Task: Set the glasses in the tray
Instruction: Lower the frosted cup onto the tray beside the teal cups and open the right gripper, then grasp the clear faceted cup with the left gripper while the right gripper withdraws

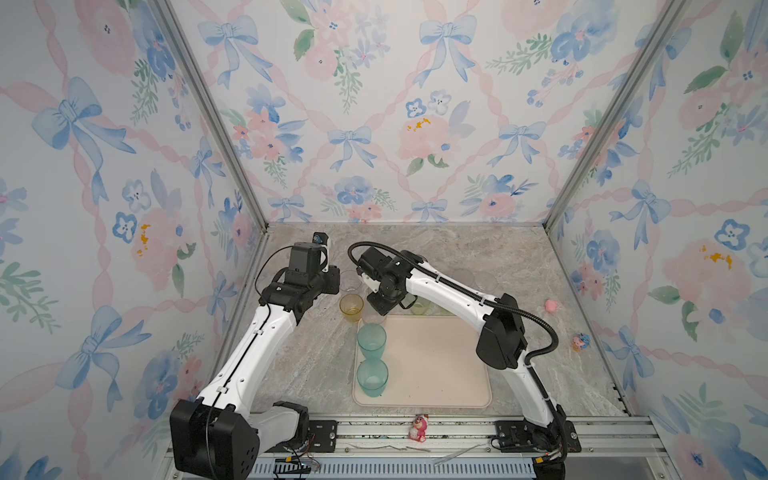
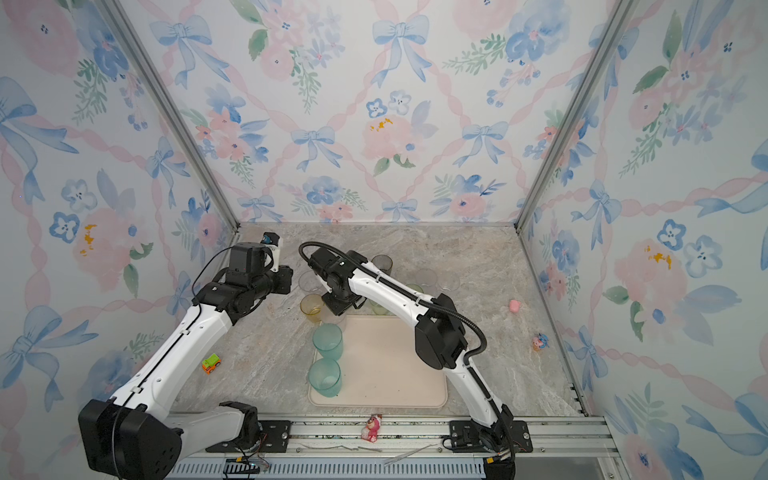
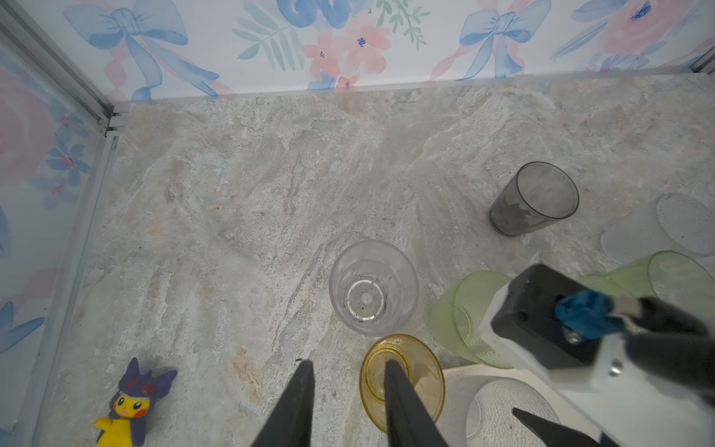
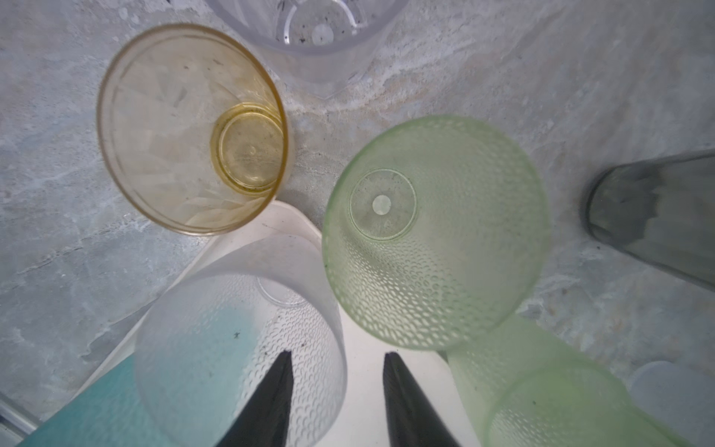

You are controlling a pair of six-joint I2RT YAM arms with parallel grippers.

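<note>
Our right gripper (image 4: 338, 354) hangs released, jaws apart above the clear dimpled tumbler (image 4: 216, 329) standing in a corner of the cream rectangular tray (image 1: 436, 365). Our left gripper (image 3: 347, 362), jaws parted and empty, hovers over the translucent yellow tumbler (image 3: 425, 375) on the stone surface (image 3: 271, 193).

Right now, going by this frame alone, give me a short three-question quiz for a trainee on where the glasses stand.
1. How many teal glasses stand in the tray?
2. True or false: the yellow glass stands in the tray.
3. Which glass stands in the tray corner below the right gripper? A grey, B clear, C yellow.

Key
1. Two.
2. False: it stands on the table, just off the tray's corner.
3. B, the clear glass.
</note>
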